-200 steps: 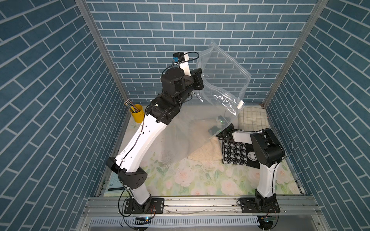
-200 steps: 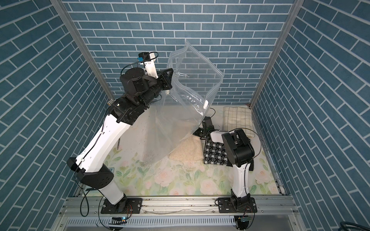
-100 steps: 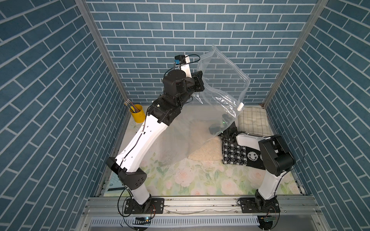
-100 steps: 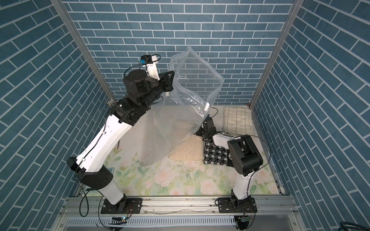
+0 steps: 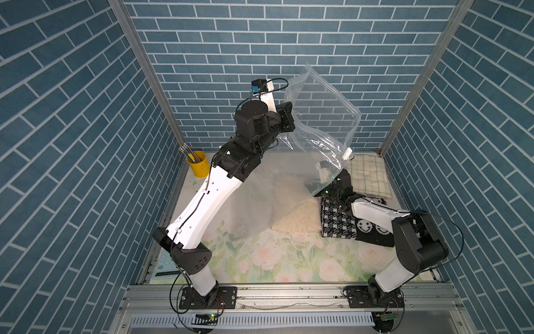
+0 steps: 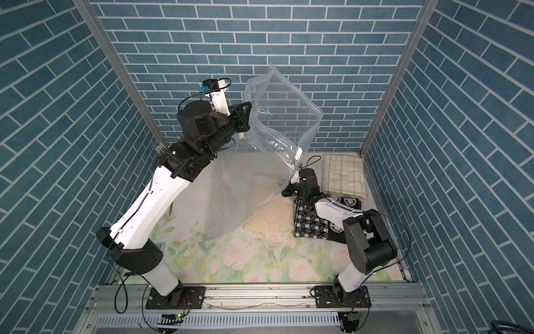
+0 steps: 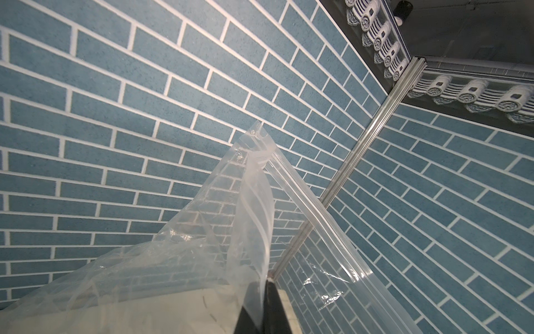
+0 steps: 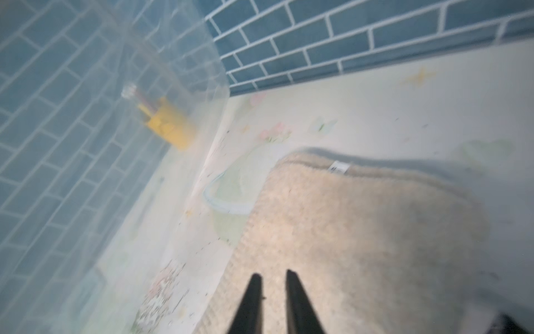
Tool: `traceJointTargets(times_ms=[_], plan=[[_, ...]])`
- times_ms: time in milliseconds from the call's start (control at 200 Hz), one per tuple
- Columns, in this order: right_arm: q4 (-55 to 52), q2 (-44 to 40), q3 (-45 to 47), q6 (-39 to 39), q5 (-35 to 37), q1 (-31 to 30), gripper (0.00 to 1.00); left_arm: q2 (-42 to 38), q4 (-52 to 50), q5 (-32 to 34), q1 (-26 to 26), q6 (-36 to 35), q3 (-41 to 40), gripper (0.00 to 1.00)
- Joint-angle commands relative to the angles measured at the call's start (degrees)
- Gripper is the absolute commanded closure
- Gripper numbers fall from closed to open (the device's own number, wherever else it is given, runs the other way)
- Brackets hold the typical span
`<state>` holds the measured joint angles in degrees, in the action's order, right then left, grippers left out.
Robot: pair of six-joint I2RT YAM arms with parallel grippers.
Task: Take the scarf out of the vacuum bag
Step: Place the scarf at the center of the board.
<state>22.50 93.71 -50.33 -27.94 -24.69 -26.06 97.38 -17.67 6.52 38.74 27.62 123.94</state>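
Vacuum bag (image 5: 323,115) hangs from clamped left jaws — beige scarf (image 5: 297,219) beneath; right jaws slightly open, empty.

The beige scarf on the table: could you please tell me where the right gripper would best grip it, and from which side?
Probably the bare front edge of the beige scarf, clear of the vacuum bag, with the right gripper coming down from above. The scarf lies flat and soft, so pinching up its edge seems easiest; its rear sits behind plastic.
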Motion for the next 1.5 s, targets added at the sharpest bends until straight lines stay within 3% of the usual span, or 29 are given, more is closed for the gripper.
traceJointTargets(times_ms=[0, 255, 325, 615, 745, 1180, 1320, 1495], plan=[[6.5, 1.85, 4.75, -4.22, -8.15, 0.16, 1.0, -0.88, 2.62, -0.15, -0.31, -0.07, 1.2, 1.0], [8.44, 11.07, 9.39, -3.87, -2.48, 3.59, 1.0, -1.15, 2.19, -0.37, -0.33, -0.01, 0.31, 1.0], [8.0, 13.12, 8.3, -3.78, -3.89, 4.3, 1.0, -1.49, 2.19, -0.31, -0.3, -0.02, -0.19, 1.0], [11.34, 4.08, 3.79, -6.54, -13.54, 6.2, 1.0, -2.97, 2.55, 0.44, -0.29, 0.16, -2.44, 1.0], [8.27, 5.72, -1.48, -5.72, -11.45, 8.12, 1.0, -2.77, 2.66, 0.13, -0.33, 0.33, -2.39, 1.0], [-1.64, 30.99, -16.08, -4.84, -5.04, 8.86, 1.0, -2.68, 1.85, 0.76, -0.33, -0.09, -1.82, 1.0], [-1.97, 27.79, -14.4, -4.9, -3.97, 9.0, 1.0, -2.73, 1.6, 0.53, -0.33, -0.04, -1.88, 1.0], [7.77, 17.08, -7.11, -6.51, -10.58, 8.71, 1.0, -2.76, 2.2, -0.08, -0.33, 0.29, -2.23, 1.0]])
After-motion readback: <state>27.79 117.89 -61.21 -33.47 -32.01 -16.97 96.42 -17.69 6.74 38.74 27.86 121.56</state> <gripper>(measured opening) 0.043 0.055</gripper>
